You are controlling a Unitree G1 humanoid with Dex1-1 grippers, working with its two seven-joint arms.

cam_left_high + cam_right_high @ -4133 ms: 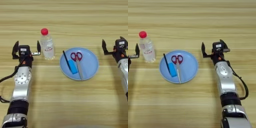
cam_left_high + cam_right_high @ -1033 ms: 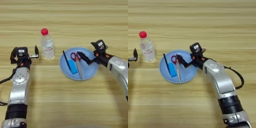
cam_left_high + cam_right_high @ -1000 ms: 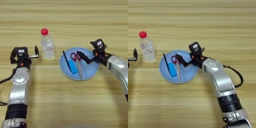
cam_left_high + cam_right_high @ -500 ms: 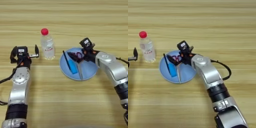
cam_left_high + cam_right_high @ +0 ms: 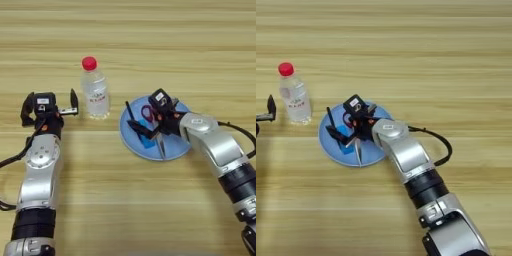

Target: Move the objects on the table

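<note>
Paired head-mounted views, both looking steeply down on the wooden tabletop (image 5: 150, 40), close enough that planks fill each frame edge to edge. Shared ground — the water bottle (image 5: 95, 92), the blue plate (image 5: 336, 150) and the right arm (image 5: 406, 160) reaching over it. Left eye view extended further left, taking in the whole left arm (image 5: 40, 165); right eye view shifted rightward, cropping that arm to a sliver at the left edge and showing more bare planks beyond the right arm. Far side of the tabletop toward the top of both frames.
</note>
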